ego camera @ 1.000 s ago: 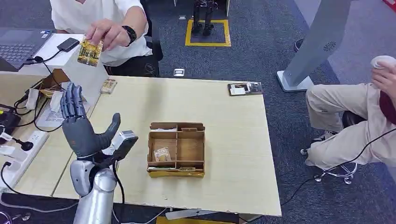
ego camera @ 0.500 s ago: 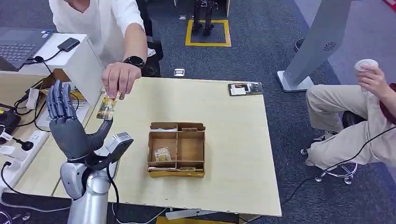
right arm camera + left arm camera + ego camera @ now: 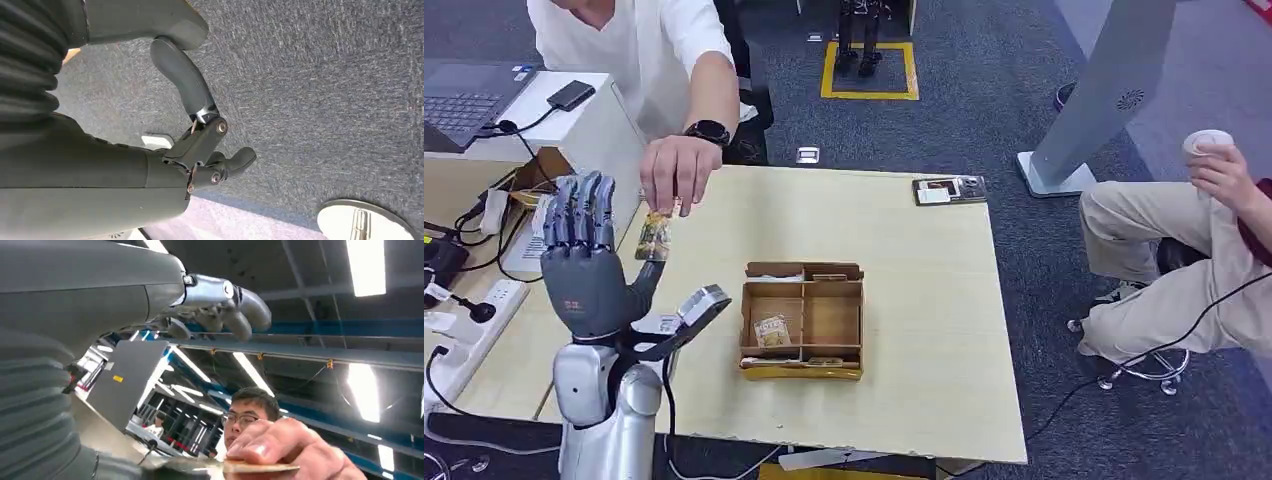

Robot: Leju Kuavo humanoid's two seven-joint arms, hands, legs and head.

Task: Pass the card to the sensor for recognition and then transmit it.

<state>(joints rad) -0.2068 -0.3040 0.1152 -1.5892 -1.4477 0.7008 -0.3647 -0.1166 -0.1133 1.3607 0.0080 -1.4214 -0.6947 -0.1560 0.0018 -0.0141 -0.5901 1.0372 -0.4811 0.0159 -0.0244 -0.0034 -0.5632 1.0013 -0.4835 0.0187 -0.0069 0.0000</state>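
Note:
My left hand (image 3: 589,265) is raised over the table's near left corner, fingers upright with bent tips and thumb out to the side, holding nothing. A person's hand (image 3: 674,172) reaches down and pinches a small yellow picture card (image 3: 654,237) just above my thumb, beside my fingers. The left wrist view shows that card (image 3: 260,468) edge-on in the person's fingers, apart from my fingertips (image 3: 247,315). A flat dark sensor unit (image 3: 949,189) lies at the table's far edge. My right hand (image 3: 207,150) hangs over grey carpet, thumb spread, holding nothing.
A wooden compartment box (image 3: 804,352) sits mid-table with another card (image 3: 771,330) inside. Left of the table are a white box (image 3: 599,125), cables and a power strip (image 3: 464,320). A seated person (image 3: 1184,250) is at the right, near a grey stand (image 3: 1104,100).
The person brought the card down from above the white box to beside my left hand. My left hand turned slightly and its fingertips bent forward.

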